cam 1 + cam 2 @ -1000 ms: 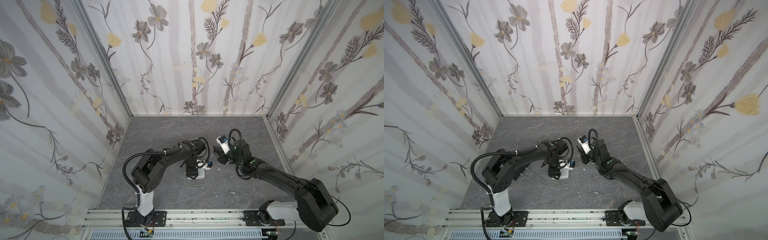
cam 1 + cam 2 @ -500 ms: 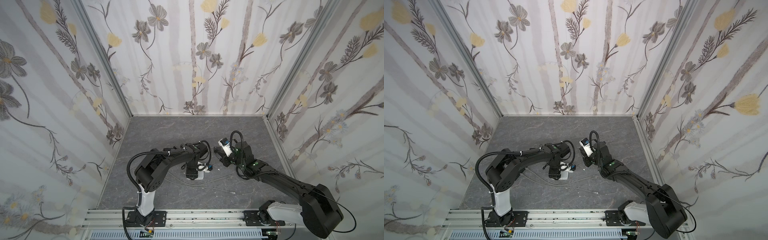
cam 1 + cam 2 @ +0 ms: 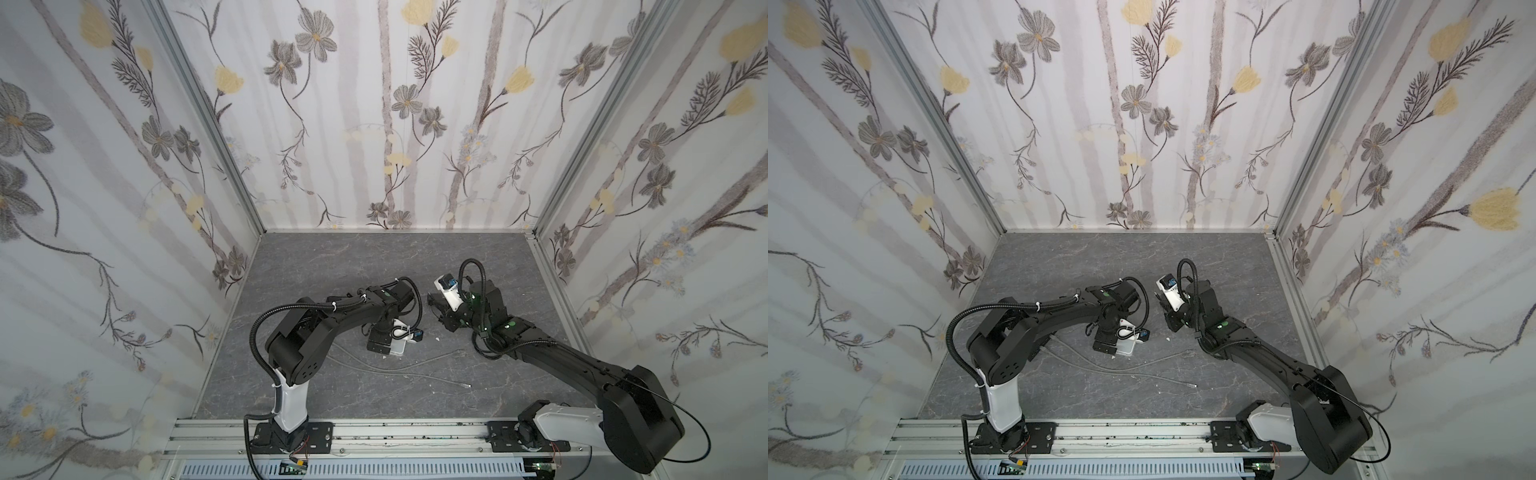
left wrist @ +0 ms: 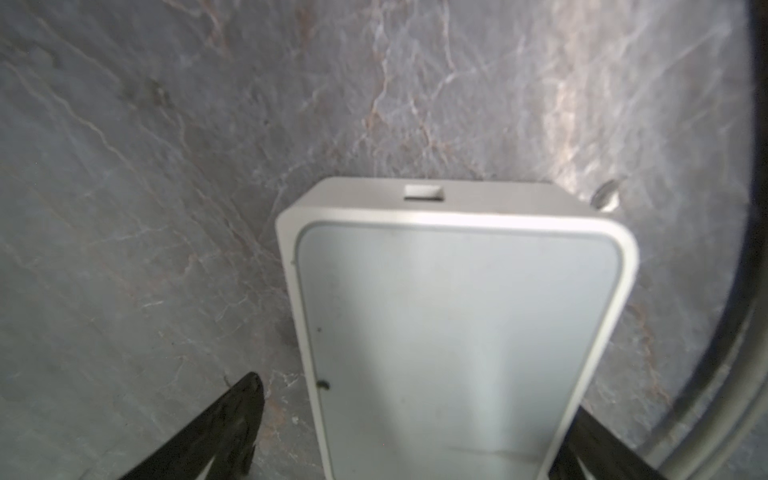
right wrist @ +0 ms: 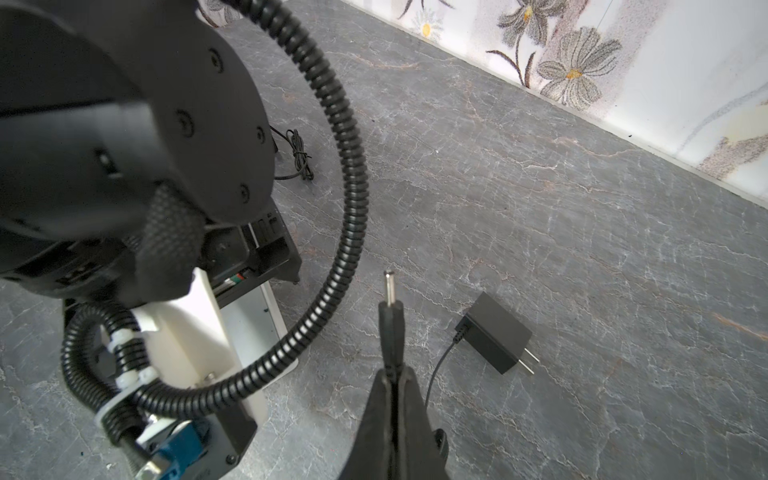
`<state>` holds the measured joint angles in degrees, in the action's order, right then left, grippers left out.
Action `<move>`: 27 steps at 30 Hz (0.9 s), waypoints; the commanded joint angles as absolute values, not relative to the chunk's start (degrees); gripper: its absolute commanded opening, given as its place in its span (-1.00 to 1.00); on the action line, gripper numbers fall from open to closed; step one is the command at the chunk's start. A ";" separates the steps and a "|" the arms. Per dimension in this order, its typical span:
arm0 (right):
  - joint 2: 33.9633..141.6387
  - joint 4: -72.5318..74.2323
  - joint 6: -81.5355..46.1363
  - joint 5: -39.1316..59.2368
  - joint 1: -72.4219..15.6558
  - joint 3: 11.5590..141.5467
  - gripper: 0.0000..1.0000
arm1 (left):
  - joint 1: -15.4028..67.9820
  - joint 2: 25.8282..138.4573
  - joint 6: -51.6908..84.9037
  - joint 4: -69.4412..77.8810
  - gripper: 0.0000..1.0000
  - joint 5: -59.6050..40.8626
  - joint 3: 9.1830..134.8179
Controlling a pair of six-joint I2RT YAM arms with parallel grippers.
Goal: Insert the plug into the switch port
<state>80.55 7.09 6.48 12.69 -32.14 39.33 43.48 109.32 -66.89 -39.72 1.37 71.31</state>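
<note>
The grey marbled tabletop [image 3: 374, 266] carries everything. Flat on it lies the white box [image 4: 457, 332], set between the fingers [image 4: 232, 415] of my left pincer [image 4: 415, 399]. That pincer stands spread, one finger clear of the box's side and the other just beside it, placed, I judge, to steady the box rather than lift it. A black adapter [image 5: 498, 332] rests ahead and to one side of my right pincer [image 5: 392, 374], its thin cord running back beneath it. That pincer is pressed together on the plug [image 5: 390, 316], pinching the sleeve so the metal tip juts straight ahead, free to enter. I take the switch port [image 4: 423, 192] to be the small recess on the box's thin face, farthest ahead of the left pincer. The plug is not yet at it.
</note>
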 commanded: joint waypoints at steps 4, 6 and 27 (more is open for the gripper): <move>79.85 6.50 5.42 15.29 -32.26 40.23 -1.00 | 42.98 100.98 -56.82 -30.77 1.00 7.36 72.49; 79.39 6.84 5.09 14.84 -33.17 39.22 -1.00 | 42.52 94.87 -47.34 -24.98 1.00 6.14 70.64; 89.60 -6.98 -6.08 10.36 -44.85 43.33 -1.00 | 27.00 110.33 5.95 -48.98 0.32 -25.51 94.57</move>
